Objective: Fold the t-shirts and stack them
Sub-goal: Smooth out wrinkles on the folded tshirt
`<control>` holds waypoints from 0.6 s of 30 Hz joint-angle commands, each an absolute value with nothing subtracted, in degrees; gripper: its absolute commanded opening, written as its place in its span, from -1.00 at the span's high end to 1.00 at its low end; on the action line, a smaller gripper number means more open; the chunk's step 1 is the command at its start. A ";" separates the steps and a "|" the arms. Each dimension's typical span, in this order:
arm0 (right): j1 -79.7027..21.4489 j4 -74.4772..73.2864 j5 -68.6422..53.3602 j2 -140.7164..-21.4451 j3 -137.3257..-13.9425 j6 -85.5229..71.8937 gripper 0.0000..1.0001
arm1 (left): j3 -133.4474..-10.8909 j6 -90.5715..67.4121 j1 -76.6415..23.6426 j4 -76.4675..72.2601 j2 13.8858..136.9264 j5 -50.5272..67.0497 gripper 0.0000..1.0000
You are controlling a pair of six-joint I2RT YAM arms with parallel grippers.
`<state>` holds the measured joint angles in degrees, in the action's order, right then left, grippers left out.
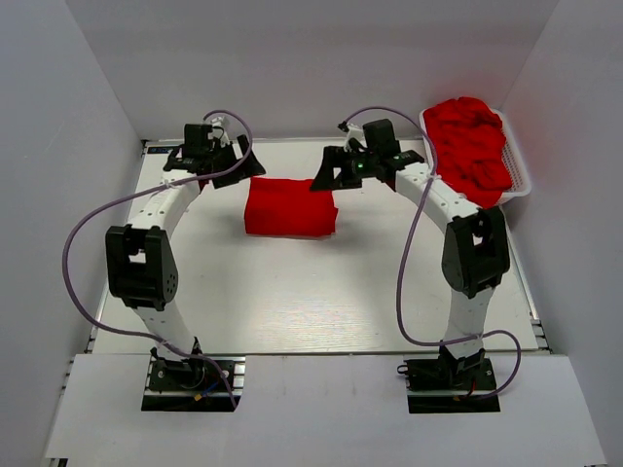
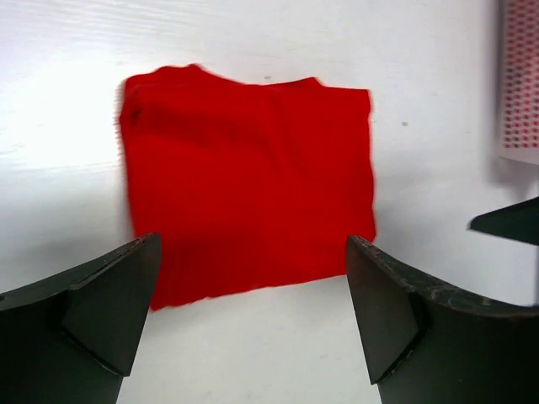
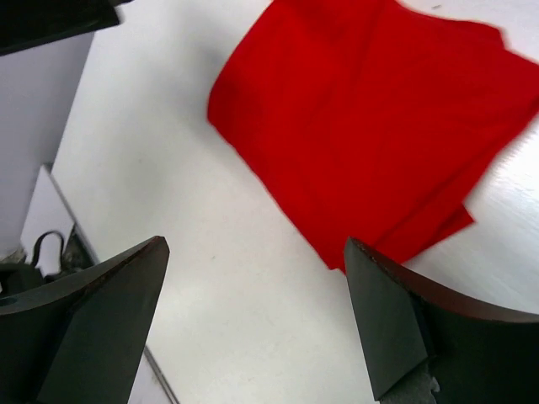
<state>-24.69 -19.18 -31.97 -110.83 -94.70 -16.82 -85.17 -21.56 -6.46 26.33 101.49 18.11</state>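
Note:
A folded red t-shirt (image 1: 289, 206) lies flat on the white table at the back centre. It lies in the centre of the left wrist view (image 2: 248, 181) and the upper right of the right wrist view (image 3: 379, 118). My left gripper (image 1: 237, 167) is open and empty, raised just left of the shirt's back left corner. My right gripper (image 1: 329, 175) is open and empty, raised at the shirt's back right corner. More red t-shirts (image 1: 474, 146) lie crumpled in a heap in the white basket (image 1: 522, 181) at the back right.
The basket's slotted wall shows at the right edge of the left wrist view (image 2: 520, 84). White walls enclose the table on the left, back and right. Purple cables loop from both arms over the table sides.

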 commanded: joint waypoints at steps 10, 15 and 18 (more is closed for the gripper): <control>-26.54 -1.94 -48.68 -120.40 -93.16 -22.32 -0.81 | -96.67 -27.68 -8.26 5.98 123.99 36.56 -1.00; -26.28 -0.62 -48.43 -125.06 -90.36 -21.71 -0.81 | -100.46 -27.69 -7.65 9.23 131.22 32.53 -1.00; -26.02 -0.79 -48.60 -126.73 -87.64 -21.53 -0.81 | -97.65 -27.69 -6.60 9.23 131.84 31.64 -1.00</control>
